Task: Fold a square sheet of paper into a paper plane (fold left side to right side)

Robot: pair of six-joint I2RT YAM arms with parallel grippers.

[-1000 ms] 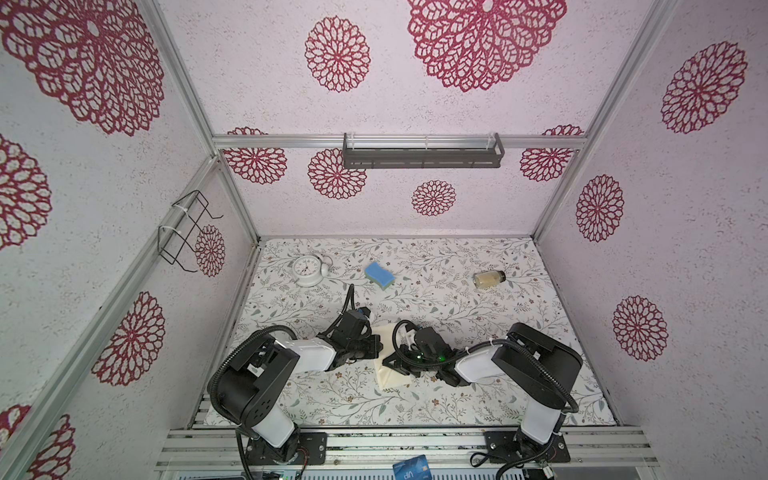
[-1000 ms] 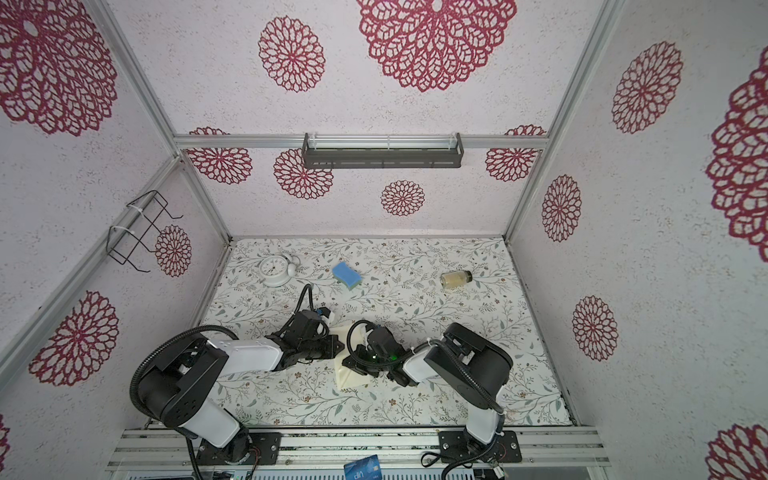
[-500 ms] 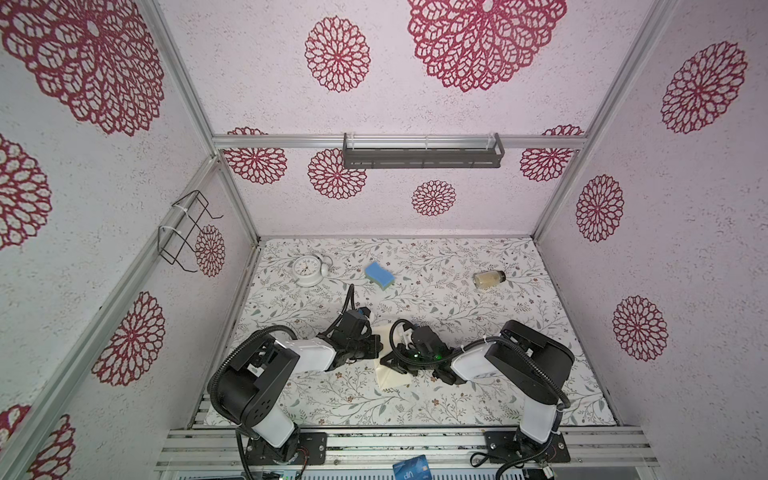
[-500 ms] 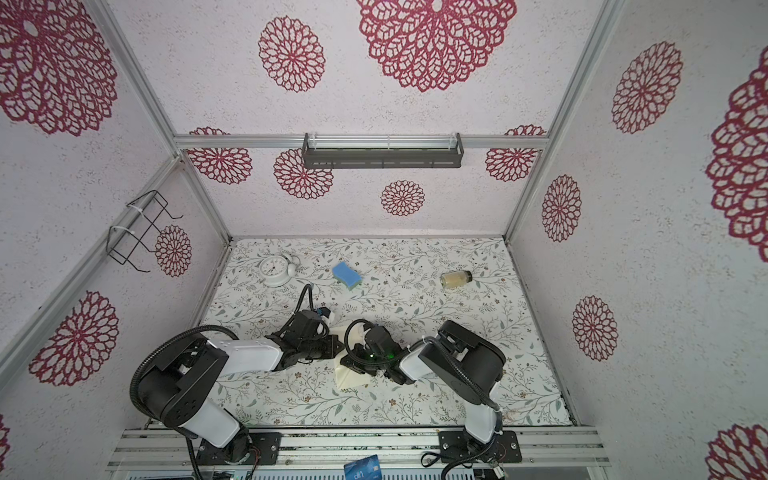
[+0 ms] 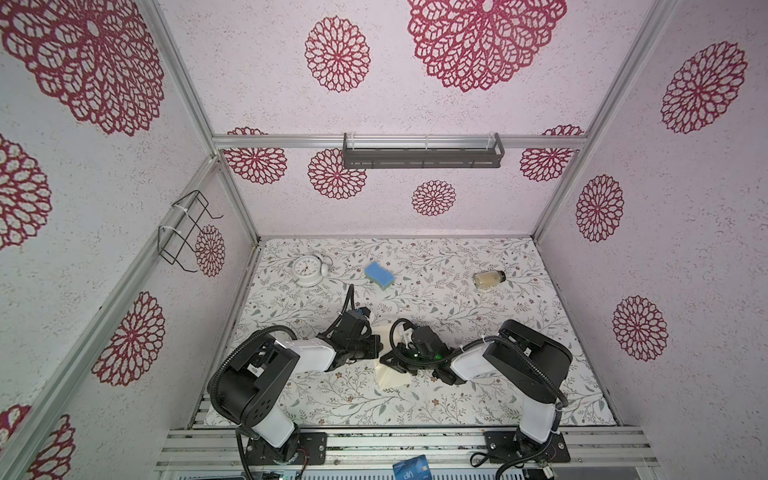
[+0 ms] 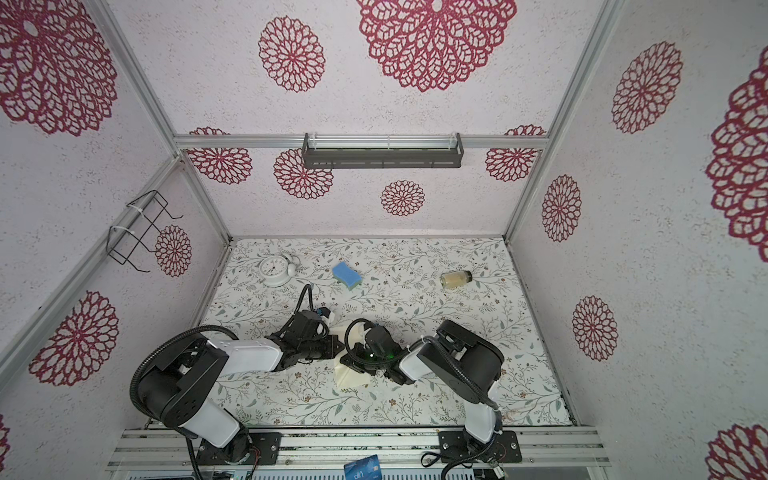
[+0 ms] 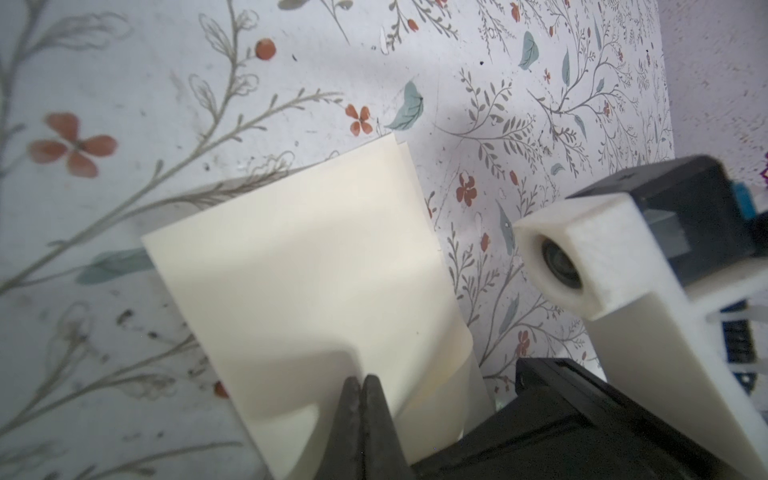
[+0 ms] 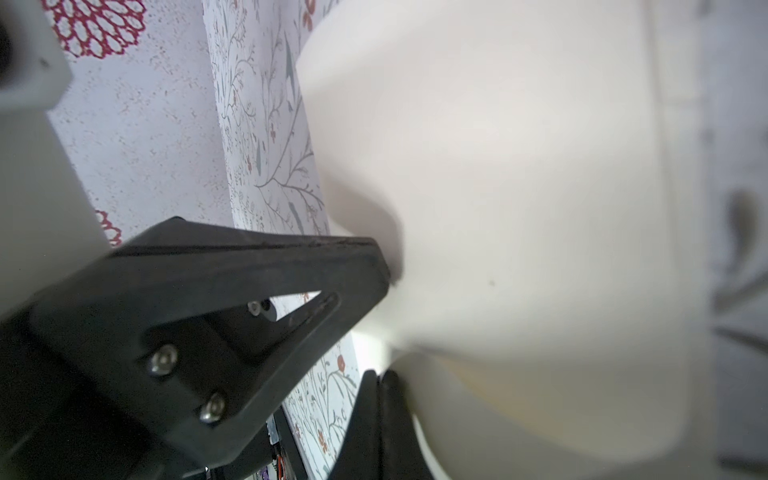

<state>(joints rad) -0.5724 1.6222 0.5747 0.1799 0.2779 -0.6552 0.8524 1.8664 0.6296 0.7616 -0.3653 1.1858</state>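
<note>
A blue card [image 5: 410, 468] lies on the near rail, between the 2 arm bases. Beyond it, on the near middle of the floral table [image 5: 478, 399], lies the square sheet of paper [image 5: 391, 374]. It is doubled over into a 2-layer rectangle whose long edges run near to far. Its near end shows bare in both top views, while the 2 grippers cover its middle.

The left wrist view shows the upper layer of the paper [image 7: 299, 257] bowing up rather than lying flat. A thin strip of the lower layer peeks out along 1 edge.

The left gripper [image 5: 377, 348] reaches in from the left. Its fingers are closed tip to tip and the tips [image 7: 360, 380] press down on the upper layer, with nothing visible between them.

The right gripper [image 5: 384, 360] comes in from the right, just beside the left one. Its fingers are closed too, and the tips [image 8: 379, 376] sit against the bulging paper. I cannot tell whether a layer is caught between them.

Well beyond the paper, 3 things lie apart across the far side of the table:
- a white alarm clock [image 5: 306, 271] at the far left
- a blue sponge [image 5: 379, 275] right of it
- a small jar [image 5: 489, 279] on its side at the far right

A black wire rack [image 5: 183, 232] hangs on the left wall and a grey shelf [image 5: 422, 151] on the far wall.
</note>
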